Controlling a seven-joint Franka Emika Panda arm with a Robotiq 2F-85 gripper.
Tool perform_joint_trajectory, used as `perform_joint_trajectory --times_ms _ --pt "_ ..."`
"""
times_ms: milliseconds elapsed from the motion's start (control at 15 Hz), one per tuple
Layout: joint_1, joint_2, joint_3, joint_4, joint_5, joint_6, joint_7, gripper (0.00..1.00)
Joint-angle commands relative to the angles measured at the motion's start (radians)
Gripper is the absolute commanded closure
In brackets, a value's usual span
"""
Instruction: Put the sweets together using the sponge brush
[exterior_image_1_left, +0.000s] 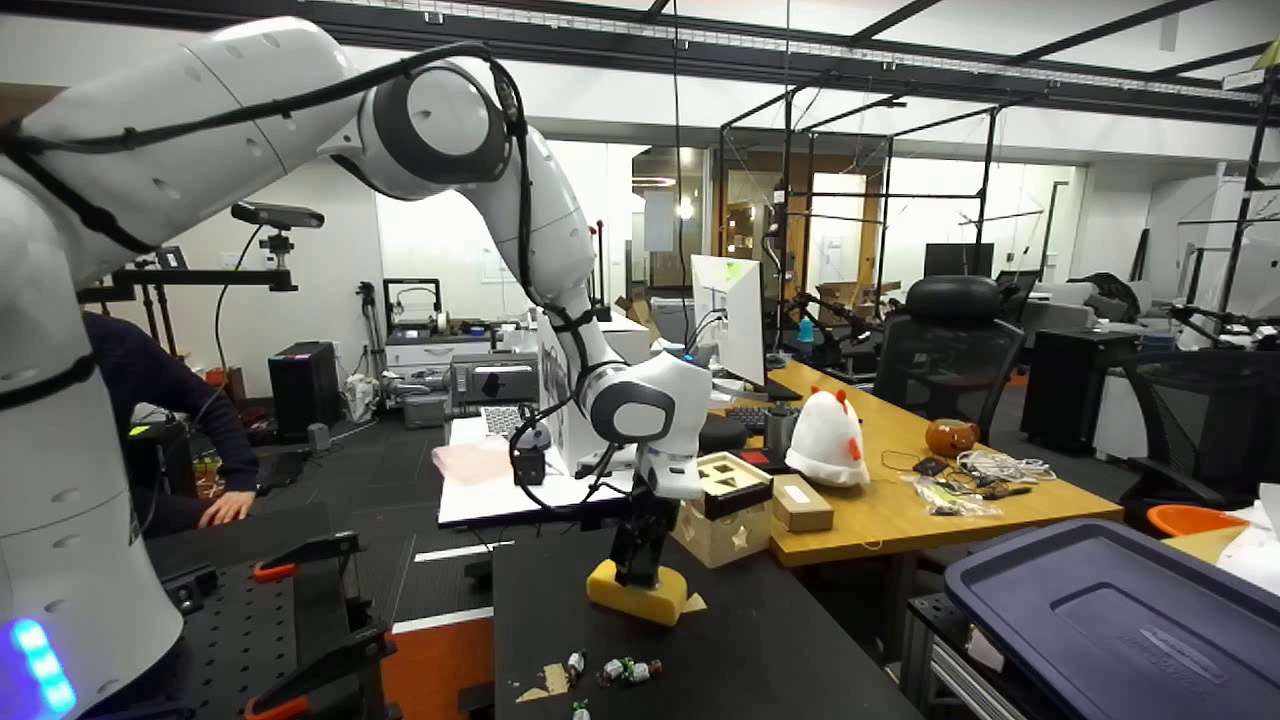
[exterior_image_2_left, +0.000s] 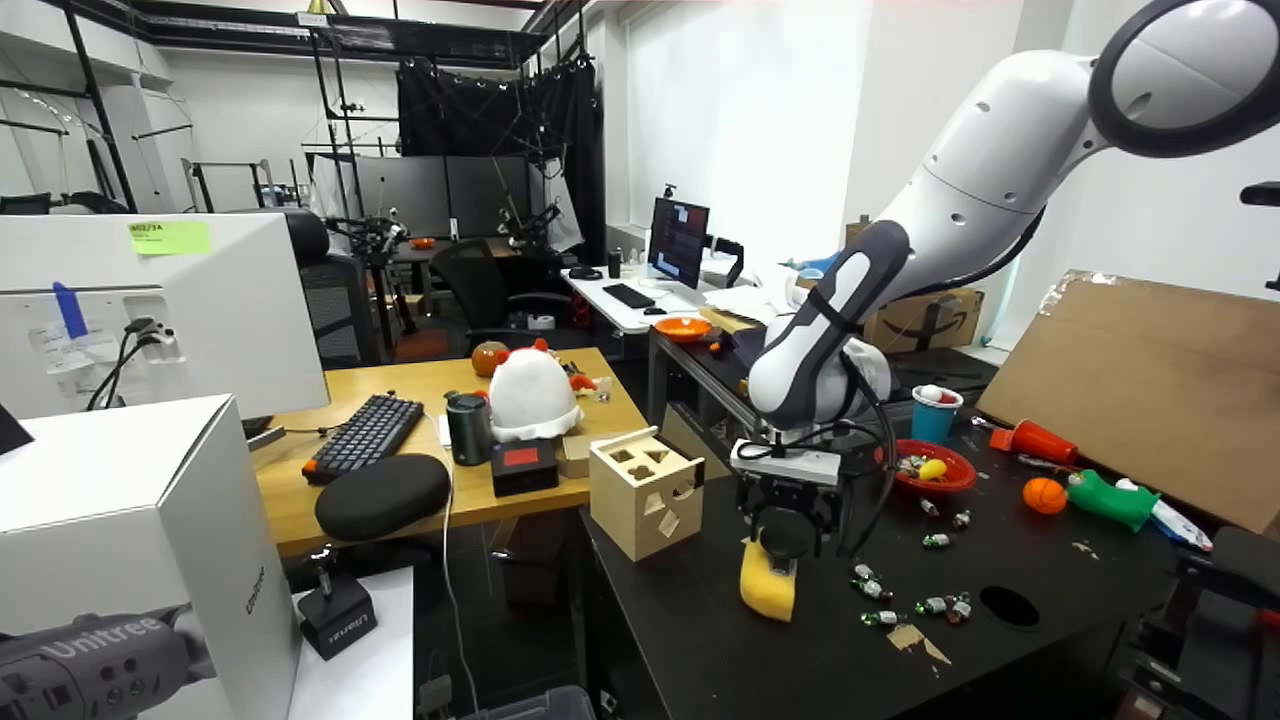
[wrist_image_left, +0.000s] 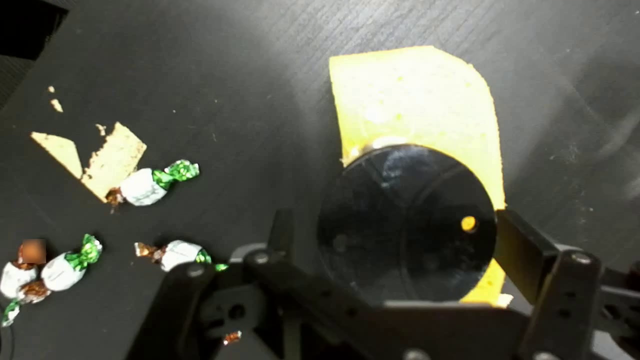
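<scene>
The sponge brush, a yellow block (exterior_image_1_left: 636, 597) with a black disc on top, sits on the dark table in both exterior views (exterior_image_2_left: 768, 588); in the wrist view its sponge (wrist_image_left: 415, 95) is partly hidden under the disc. My gripper (exterior_image_1_left: 638, 575) is down at it; in the wrist view the fingers (wrist_image_left: 395, 235) stand wide apart at either side of the disc, with a gap at the left finger and the right finger close to the rim. Several wrapped sweets (exterior_image_2_left: 936, 541), white with green and brown ends, lie apart from the sponge (exterior_image_1_left: 640, 671) (wrist_image_left: 143, 187).
A wooden box with holes (exterior_image_1_left: 735, 535) stands beside the gripper, also in an exterior view (exterior_image_2_left: 645, 500). A red plate (exterior_image_2_left: 962, 478), blue cup (exterior_image_2_left: 932, 418), orange ball (exterior_image_2_left: 1045, 496) and green toy (exterior_image_2_left: 1110, 500) lie farther along. Tan scraps (wrist_image_left: 115, 160) lie by the sweets.
</scene>
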Motion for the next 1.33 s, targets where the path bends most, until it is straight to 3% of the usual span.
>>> perform_joint_trajectory --times_ms 0,67,267,733,1267 --pt "-0.008 -0.002 0.009 -0.005 0.017 0.044 0.027 0.25" --pt "-0.008 -0.002 0.009 -0.007 0.018 0.051 0.027 0.26" --pt "-0.009 -0.002 0.01 -0.007 0.018 0.064 0.025 0.48" --pt "-0.005 -0.016 0.027 -0.016 0.016 0.09 0.005 0.49" --pt "0.009 -0.041 0.072 -0.024 -0.06 0.068 -0.199 0.49"
